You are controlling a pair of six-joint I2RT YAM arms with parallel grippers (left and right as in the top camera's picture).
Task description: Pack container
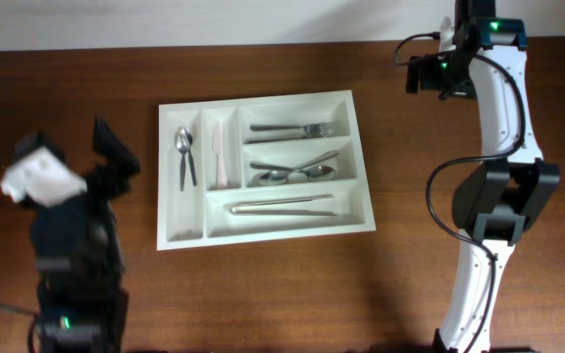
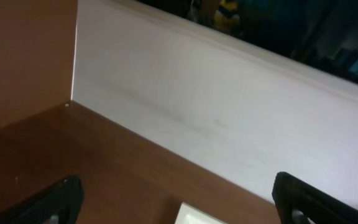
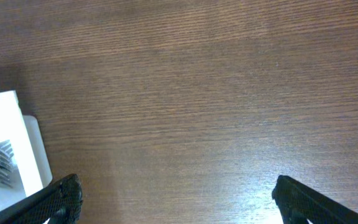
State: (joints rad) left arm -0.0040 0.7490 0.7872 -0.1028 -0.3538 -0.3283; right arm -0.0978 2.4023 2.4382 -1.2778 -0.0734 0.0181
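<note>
The white cutlery tray (image 1: 263, 230) lies in the middle of the brown table. Its left upright slot holds small spoons (image 1: 184, 152), the second a white knife (image 1: 219, 147). The top wide slot holds forks (image 1: 297, 128), the middle one spoons (image 1: 297, 173), the bottom one long metal pieces (image 1: 282, 207). A corner of the tray shows in the left wrist view (image 2: 194, 215) and the right wrist view (image 3: 11, 143). My left gripper (image 2: 176, 202) is open and empty, left of the tray. My right gripper (image 3: 176, 202) is open and empty, above bare table at the far right.
A white wall panel (image 2: 229, 118) runs along the table's far edge. The right arm and its cable are right of the tray. The left arm is raised at the front left.
</note>
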